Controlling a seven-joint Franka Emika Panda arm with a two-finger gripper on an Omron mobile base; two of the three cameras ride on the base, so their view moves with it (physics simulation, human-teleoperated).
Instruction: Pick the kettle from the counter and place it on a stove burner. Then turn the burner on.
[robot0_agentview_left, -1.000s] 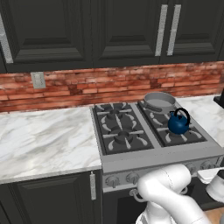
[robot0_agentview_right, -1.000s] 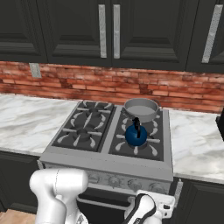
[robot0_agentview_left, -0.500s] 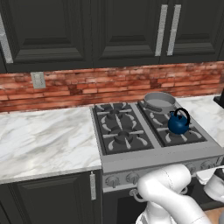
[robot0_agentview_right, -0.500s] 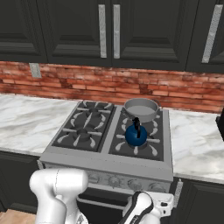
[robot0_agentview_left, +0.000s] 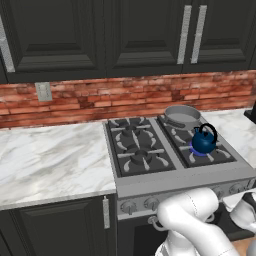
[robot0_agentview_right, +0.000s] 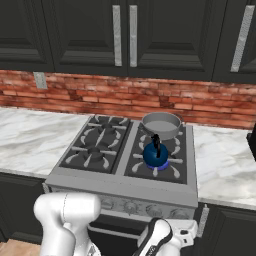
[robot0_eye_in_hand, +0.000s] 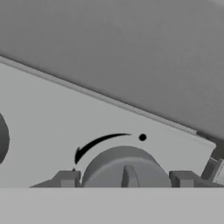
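The glossy blue kettle (robot0_agentview_left: 204, 141) (robot0_agentview_right: 155, 155) stands upright on the front right stove burner (robot0_agentview_left: 216, 155) (robot0_agentview_right: 171, 171), with a blue glow showing under it. My gripper (robot0_eye_in_hand: 124, 178) is low at the stove's front panel. Its fingertips (robot0_eye_in_hand: 66, 178) sit against both sides of a round grey knob (robot0_eye_in_hand: 124, 159), shut on it. A curved black arrow and a dot are printed on the panel above the knob. The panel runs tilted across the hand view. The white marble counter (robot0_agentview_left: 50, 155) (robot0_agentview_right: 30, 140) lies to the left of the cooktop.
A grey metal pan (robot0_agentview_left: 182, 116) (robot0_agentview_right: 161, 125) sits on the back right burner, just behind the kettle. The two left burners (robot0_agentview_left: 134, 147) are bare. More knobs (robot0_agentview_right: 131, 206) line the stove front. A brick backsplash and dark upper cabinets rise behind.
The burner under the kettle has lit, and my hand has turned and shifted a little. The kettle stays on the front right burner and my hand stays at the stove's front panel.
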